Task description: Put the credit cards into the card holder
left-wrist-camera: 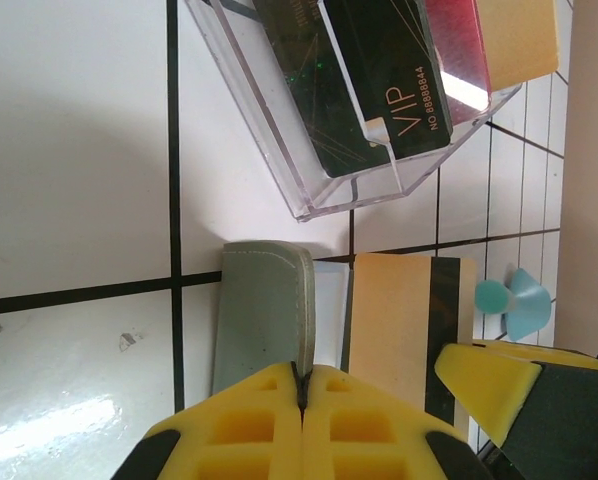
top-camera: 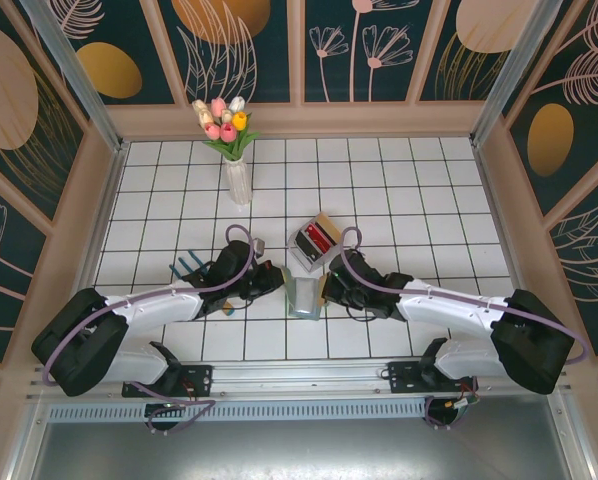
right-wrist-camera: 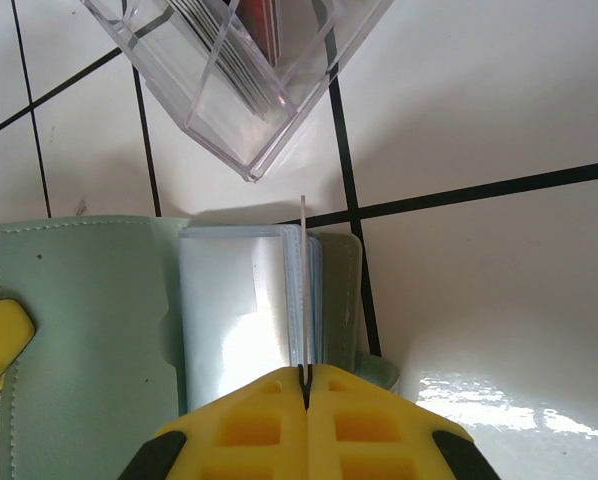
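Note:
The sage card holder (top-camera: 304,295) stands open on the tiles between both arms. My left gripper (left-wrist-camera: 301,372) is shut on the edge of the card holder's cover (left-wrist-camera: 264,310). My right gripper (right-wrist-camera: 304,372) is shut on a tan credit card (left-wrist-camera: 399,330) with a dark stripe. In the right wrist view this card (right-wrist-camera: 303,280) shows edge-on, upright against the holder's clear inner pockets (right-wrist-camera: 234,310). More credit cards stand in a clear box (left-wrist-camera: 314,195): a dark VIP card (left-wrist-camera: 389,80), a red one (left-wrist-camera: 459,50) and a tan one (left-wrist-camera: 519,35).
The clear box (top-camera: 314,240) sits just behind the holder. A white vase of tulips (top-camera: 236,170) stands further back on the left. A dark blue object (top-camera: 189,265) lies beside the left arm. A small teal piece (left-wrist-camera: 514,302) rests near the right arm.

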You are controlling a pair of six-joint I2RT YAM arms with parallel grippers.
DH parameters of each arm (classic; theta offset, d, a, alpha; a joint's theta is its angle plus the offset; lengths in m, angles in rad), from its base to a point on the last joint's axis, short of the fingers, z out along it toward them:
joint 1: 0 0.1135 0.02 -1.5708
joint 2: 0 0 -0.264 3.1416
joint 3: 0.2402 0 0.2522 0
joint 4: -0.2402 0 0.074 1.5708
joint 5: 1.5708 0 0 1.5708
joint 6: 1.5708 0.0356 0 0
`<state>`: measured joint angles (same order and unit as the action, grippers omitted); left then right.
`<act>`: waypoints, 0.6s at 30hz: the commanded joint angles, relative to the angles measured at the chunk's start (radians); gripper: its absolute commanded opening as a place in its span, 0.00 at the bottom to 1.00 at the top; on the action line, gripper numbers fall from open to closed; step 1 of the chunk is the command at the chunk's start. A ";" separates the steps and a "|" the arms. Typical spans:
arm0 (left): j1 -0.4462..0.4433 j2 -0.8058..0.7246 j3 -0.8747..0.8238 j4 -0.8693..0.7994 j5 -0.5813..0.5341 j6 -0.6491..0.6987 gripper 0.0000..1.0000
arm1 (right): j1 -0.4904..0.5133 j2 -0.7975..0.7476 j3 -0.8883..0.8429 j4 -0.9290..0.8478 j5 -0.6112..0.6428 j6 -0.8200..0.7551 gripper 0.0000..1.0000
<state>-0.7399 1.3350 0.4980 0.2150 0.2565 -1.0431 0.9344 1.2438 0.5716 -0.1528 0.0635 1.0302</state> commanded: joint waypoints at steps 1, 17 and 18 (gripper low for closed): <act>-0.003 -0.002 0.023 -0.072 -0.019 0.042 0.00 | 0.011 -0.009 0.021 0.029 0.024 0.007 0.00; 0.006 0.008 0.034 -0.166 -0.056 0.106 0.00 | 0.027 0.081 0.049 0.090 -0.020 0.002 0.00; 0.014 0.006 0.024 -0.165 -0.056 0.109 0.00 | 0.025 0.072 0.042 0.111 -0.032 0.003 0.00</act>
<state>-0.7368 1.3350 0.5251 0.1295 0.2234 -0.9737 0.9520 1.3361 0.6071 -0.0914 0.0566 1.0302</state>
